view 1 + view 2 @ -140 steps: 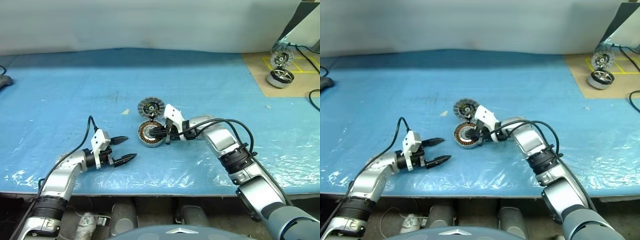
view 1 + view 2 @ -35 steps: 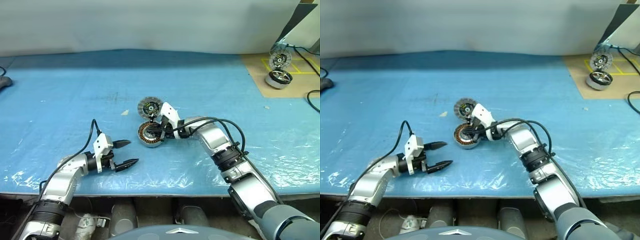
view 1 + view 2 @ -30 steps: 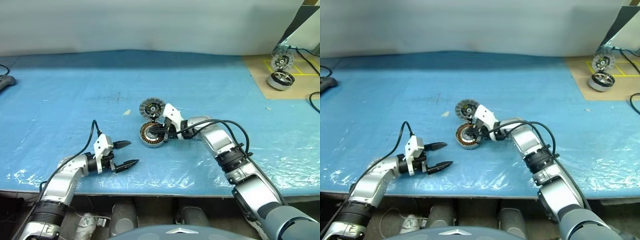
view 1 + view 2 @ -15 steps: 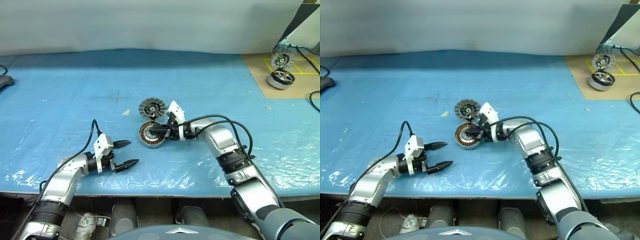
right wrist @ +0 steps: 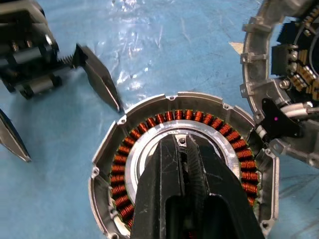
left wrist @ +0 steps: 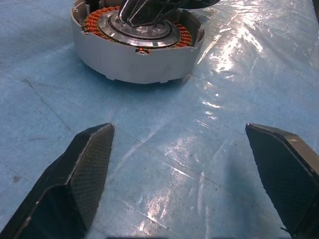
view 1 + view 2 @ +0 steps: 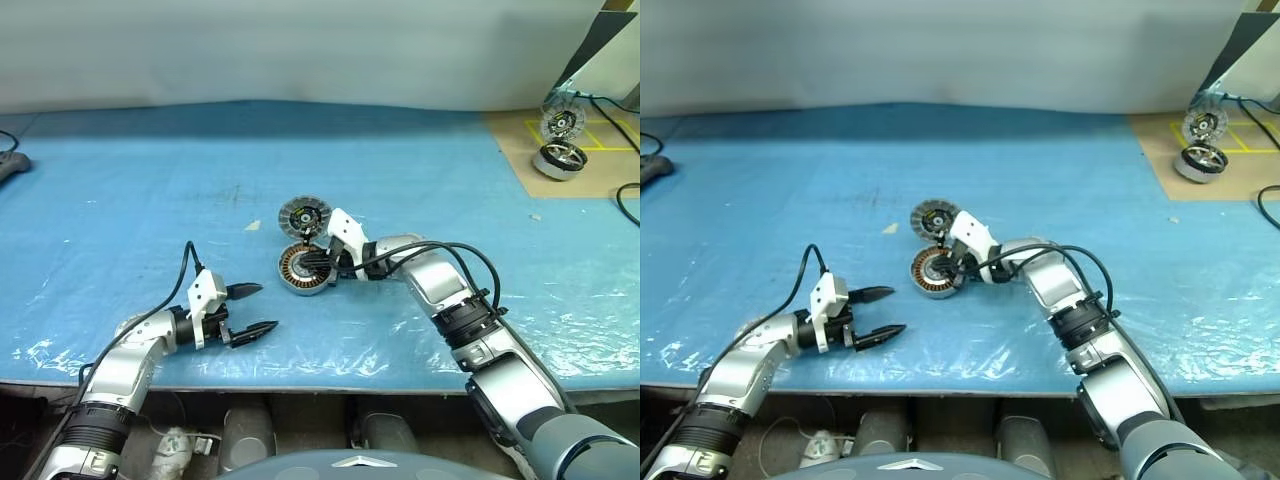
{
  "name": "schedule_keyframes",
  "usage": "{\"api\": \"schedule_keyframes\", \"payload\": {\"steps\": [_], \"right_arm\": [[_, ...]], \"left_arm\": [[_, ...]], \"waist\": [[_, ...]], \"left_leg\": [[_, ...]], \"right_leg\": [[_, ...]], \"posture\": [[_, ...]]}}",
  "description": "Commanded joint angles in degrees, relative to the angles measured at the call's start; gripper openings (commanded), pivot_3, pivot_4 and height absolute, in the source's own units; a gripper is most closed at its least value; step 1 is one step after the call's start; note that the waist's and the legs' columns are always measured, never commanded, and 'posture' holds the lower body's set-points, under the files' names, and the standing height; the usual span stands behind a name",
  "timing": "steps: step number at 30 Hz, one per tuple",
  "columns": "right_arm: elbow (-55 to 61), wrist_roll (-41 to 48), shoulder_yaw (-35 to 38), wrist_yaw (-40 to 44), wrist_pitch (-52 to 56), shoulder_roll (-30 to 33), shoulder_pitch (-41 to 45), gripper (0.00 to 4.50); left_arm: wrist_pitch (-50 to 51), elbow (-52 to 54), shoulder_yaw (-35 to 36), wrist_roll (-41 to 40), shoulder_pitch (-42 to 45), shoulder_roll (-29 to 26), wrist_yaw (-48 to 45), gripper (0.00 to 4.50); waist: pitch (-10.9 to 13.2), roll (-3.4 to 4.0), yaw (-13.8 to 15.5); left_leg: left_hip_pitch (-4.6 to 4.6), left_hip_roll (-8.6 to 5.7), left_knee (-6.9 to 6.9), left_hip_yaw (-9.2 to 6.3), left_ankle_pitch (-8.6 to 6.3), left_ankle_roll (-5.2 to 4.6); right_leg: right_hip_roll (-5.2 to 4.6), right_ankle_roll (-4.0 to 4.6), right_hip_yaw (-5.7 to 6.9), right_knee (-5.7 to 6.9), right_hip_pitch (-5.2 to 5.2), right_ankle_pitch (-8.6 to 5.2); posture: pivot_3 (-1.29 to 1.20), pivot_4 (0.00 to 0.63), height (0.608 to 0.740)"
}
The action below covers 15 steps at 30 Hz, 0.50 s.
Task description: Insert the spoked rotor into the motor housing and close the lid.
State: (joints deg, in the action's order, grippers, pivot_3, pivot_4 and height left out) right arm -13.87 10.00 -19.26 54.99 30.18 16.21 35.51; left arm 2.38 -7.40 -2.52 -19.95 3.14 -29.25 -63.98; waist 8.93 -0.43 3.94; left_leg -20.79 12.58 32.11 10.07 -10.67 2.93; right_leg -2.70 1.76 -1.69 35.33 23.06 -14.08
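Note:
The motor housing (image 7: 303, 270) lies on the blue sheet at the table's middle, copper windings (image 5: 149, 130) ringing its inside. The spoked rotor (image 5: 144, 154) sits in its centre as a silvery disc, mostly hidden under my right gripper (image 5: 184, 145). That gripper is shut, its tips down on the rotor's middle; a pinch on it cannot be made out. The lid (image 7: 303, 216) lies just behind the housing, pale segmented face up, touching its rim. My left gripper (image 7: 268, 306) hovers open to the housing's near left, apart from it, with nothing between its fingers (image 6: 89, 164).
A tan board (image 7: 590, 165) with yellow tape marks lies at the far right with another silver housing (image 7: 558, 157) and a disc (image 7: 560, 122). A black cable (image 7: 628, 195) runs along the right edge. A small pale scrap (image 7: 252, 224) lies left of the lid.

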Motion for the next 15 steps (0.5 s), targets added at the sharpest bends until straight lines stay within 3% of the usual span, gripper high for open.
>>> {"api": "schedule_keyframes", "payload": {"steps": [1, 4, 7, 11, 15], "right_arm": [[2.5, 6.3, 4.8, 1.0, 5.8, -1.6, -0.1, 0.25], [6.9, 11.4, 8.7, 1.2, 10.1, -2.5, 2.2, 0.25], [8.9, 11.4, 8.0, 1.1, 10.8, -2.0, 3.0, 0.25], [7.3, 4.4, -0.3, 1.3, 7.2, 0.6, 1.8, 0.25], [4.1, 1.3, -3.0, -0.1, 5.9, 0.8, 0.8, 0.25]], "left_arm": [[0.0, 0.3, -0.2, 0.2, -0.4, -0.3, -0.3, 4.5], [-0.1, 0.3, -0.2, 0.3, -0.4, -0.3, -0.3, 4.5], [-0.2, 0.0, -0.2, 0.4, -0.2, -0.3, -0.4, 4.5], [-0.3, 0.5, -0.4, 0.4, -0.6, -0.2, -0.4, 4.5], [-0.1, 1.1, -0.3, 0.2, -0.8, -0.3, -0.2, 4.5]], "waist": [[0.0, 0.01, 0.0], [0.1, 0.06, 0.0], [0.1, 0.06, 0.0], [0.1, 0.04, 0.0], [0.1, 0.05, 0.0]], "left_leg": [[-0.09, -0.01, 0.0, 0.0, 0.0, 0.0], [-0.35, -0.04, 0.0, 0.0, 0.01, 0.01], [-0.35, -0.02, -0.01, 0.0, 0.01, 0.01], [-0.32, -0.02, -0.02, -0.01, 0.01, 0.02], [-0.34, -0.03, -0.04, -0.01, 0.01, 0.02]], "right_leg": [[0.02, 0.0, 0.01, 0.0, 0.07, 0.0], [0.06, 0.01, 0.06, 0.01, 0.3, 0.02], [0.08, 0.0, 0.08, 0.04, 0.32, 0.02], [0.08, 0.0, 0.09, 0.02, 0.27, 0.02], [0.07, 0.0, 0.09, 0.0, 0.29, 0.02]], "posture": [[0.0, 0.15, 0.74], [0.0, 0.15, 0.74], [0.0, 0.15, 0.74], [0.0, 0.15, 0.74], [0.0, 0.15, 0.74]]}}
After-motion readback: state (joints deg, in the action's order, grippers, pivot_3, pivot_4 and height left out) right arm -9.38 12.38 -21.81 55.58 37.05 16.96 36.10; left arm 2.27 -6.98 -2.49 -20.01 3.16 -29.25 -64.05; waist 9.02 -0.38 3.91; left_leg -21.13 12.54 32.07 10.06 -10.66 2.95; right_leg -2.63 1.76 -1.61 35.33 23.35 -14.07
